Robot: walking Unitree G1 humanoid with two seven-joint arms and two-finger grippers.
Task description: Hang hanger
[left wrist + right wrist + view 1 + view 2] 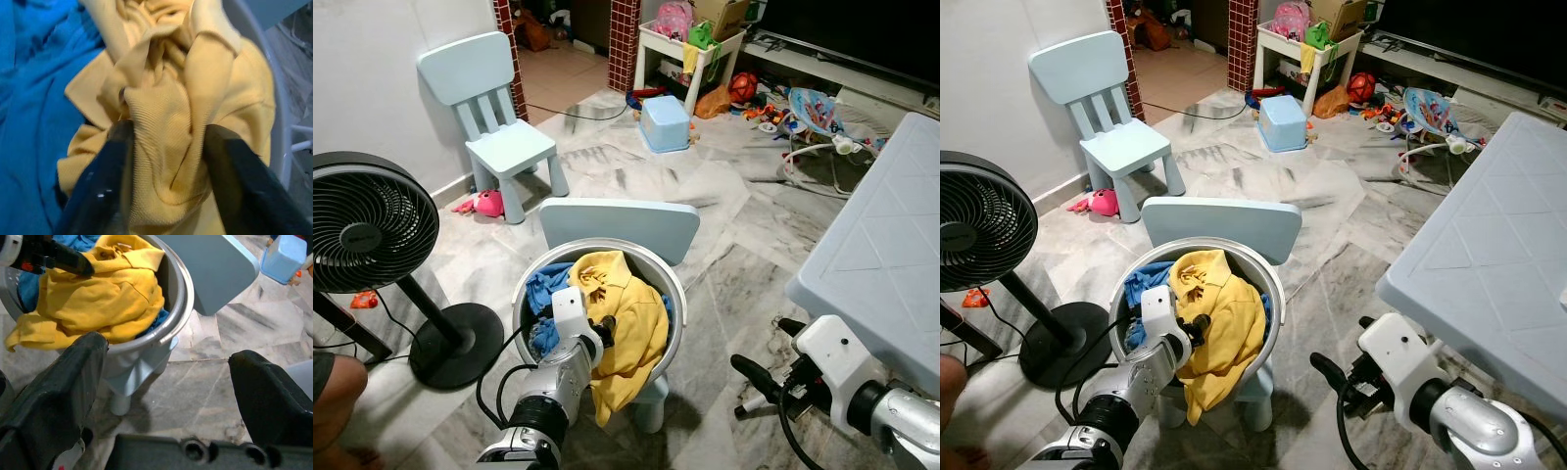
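Left gripper point(164, 147): reached into the basin from the near side; its two black fingers point(105, 181) were closed on a bunched fold of the yellow shirt point(625, 313), cloth pressed between them.
Right gripper point(168, 382): held low over the marble floor point(724, 284), beside the light blue table point(881, 264); fingers spread wide, holding and touching nothing.
Yellow shirt: lay heaped in the white basin point(674, 284), one part draped over the near rim and hanging down the outside.
Blue garment point(543, 286): lay in the basin, under and beside the shirt on the robot's left.
Basin: rested on the seat of a small light blue chair point(622, 223).
Hanger: could not be made out in any view.
Left wrist view: showed the weave of the pinched fold and the blue cloth touching it.
Right wrist view: showed the basin from the side, with the left gripper's black finger lying on the shirt.
Surroundings: a black fan point(362, 223) stood at left; a second small chair point(489, 117) stood by the wall.
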